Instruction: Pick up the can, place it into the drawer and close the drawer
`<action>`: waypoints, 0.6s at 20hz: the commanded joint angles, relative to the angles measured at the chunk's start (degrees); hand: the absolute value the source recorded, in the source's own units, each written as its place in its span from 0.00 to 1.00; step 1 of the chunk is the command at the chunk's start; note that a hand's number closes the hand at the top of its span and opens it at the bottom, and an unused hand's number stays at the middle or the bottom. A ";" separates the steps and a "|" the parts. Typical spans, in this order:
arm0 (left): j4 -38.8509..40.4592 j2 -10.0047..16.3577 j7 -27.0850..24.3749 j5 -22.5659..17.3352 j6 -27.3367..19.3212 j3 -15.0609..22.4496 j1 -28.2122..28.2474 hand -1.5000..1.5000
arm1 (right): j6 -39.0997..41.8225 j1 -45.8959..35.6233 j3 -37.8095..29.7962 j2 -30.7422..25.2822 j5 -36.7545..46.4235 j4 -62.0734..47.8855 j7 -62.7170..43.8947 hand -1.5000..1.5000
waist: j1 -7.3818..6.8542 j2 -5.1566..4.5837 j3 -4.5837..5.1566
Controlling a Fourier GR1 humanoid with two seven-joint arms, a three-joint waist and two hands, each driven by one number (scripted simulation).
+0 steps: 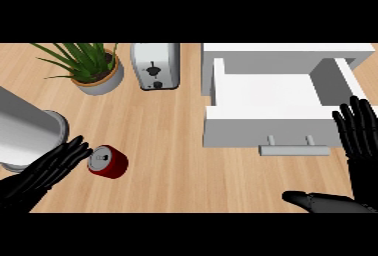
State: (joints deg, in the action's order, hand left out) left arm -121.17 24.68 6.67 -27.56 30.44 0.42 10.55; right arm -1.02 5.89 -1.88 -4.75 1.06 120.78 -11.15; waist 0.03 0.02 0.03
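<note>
The black left hand lies with fingers straight and nothing in its hold. Just right of its fingertips, the red cylindrical can with a silver tabbed lid stands on end on the light wooden bench, lid uppermost and long axis upright; contact cannot be confirmed, and no wording on it can be read. The black right hand rests open and unladen, fingers up, overlapping the front right corner of the open white drawer in view.
</note>
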 commanded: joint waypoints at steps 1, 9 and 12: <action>0.87 4.43 2.97 -8.02 5.07 -5.89 0.52 0.00 | -2.23 1.17 3.21 2.65 4.13 -1.14 -0.05 0.00 | -0.20 0.01 -0.03; 5.88 2.71 7.71 -12.03 5.97 -9.83 -2.74 0.00 | 3.20 3.05 -2.64 -0.81 -2.36 1.39 -0.70 0.00 | 0.08 0.00 -0.03; 5.39 0.60 8.43 -8.28 6.26 -9.67 -1.75 0.00 | 4.35 6.33 -4.94 -0.13 -3.63 -0.13 4.51 0.00 | 0.09 0.02 -0.04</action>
State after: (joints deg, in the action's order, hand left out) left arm -117.32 25.94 12.51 -36.37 36.63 -8.29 10.62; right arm 2.50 11.38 -5.47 -5.02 -1.60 120.28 -7.69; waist 0.06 0.05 -0.01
